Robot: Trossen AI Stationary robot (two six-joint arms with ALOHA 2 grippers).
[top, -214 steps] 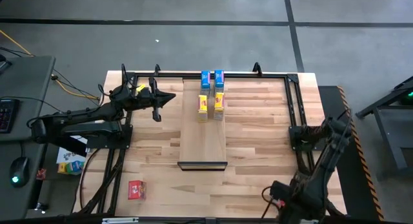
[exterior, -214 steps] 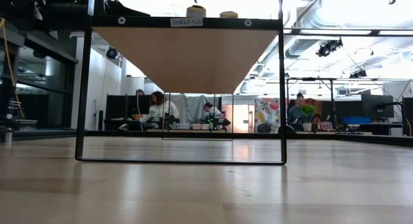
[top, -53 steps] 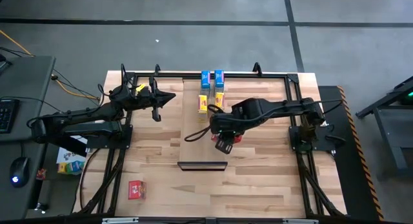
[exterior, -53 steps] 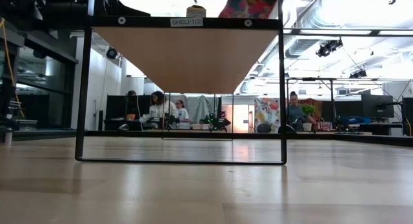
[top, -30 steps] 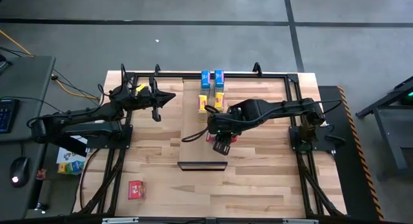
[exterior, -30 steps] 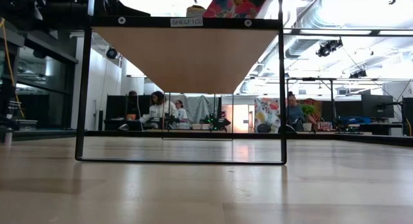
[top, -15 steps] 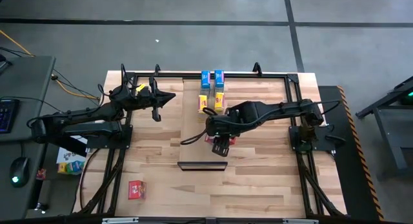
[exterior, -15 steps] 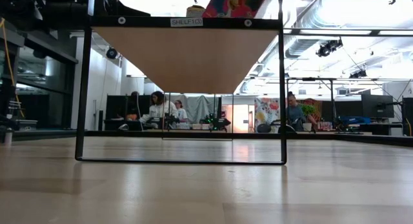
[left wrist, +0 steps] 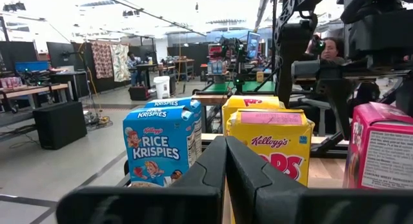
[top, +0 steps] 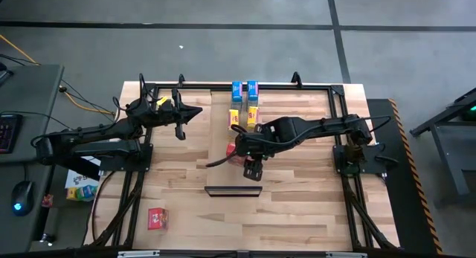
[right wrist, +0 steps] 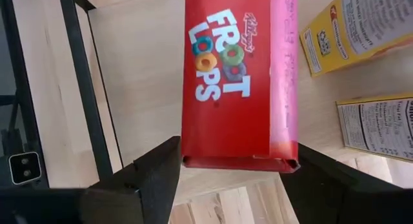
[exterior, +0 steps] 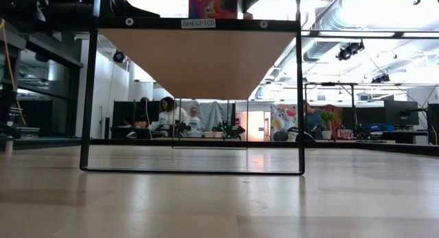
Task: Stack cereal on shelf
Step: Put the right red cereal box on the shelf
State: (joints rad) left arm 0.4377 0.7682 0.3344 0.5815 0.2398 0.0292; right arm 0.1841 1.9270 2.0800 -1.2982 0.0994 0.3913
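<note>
Red cereal box (right wrist: pixel 237 75) stands on the pale shelf (top: pixel 223 161), just in front of the left yellow box (top: pixel 233 119), extending that column toward the dark lip. The right gripper (top: pixel 251 167) hovers over it, fingers (right wrist: pixel 151 172) parted to either side and still against it, not yet released. Two blue boxes (top: pixel 244 89) sit behind the yellow pair; a second red box (top: pixel 156 218) lies well apart on the tabletop. The left gripper (top: pixel 179 124) waits beside the shelf, closed and empty
</note>
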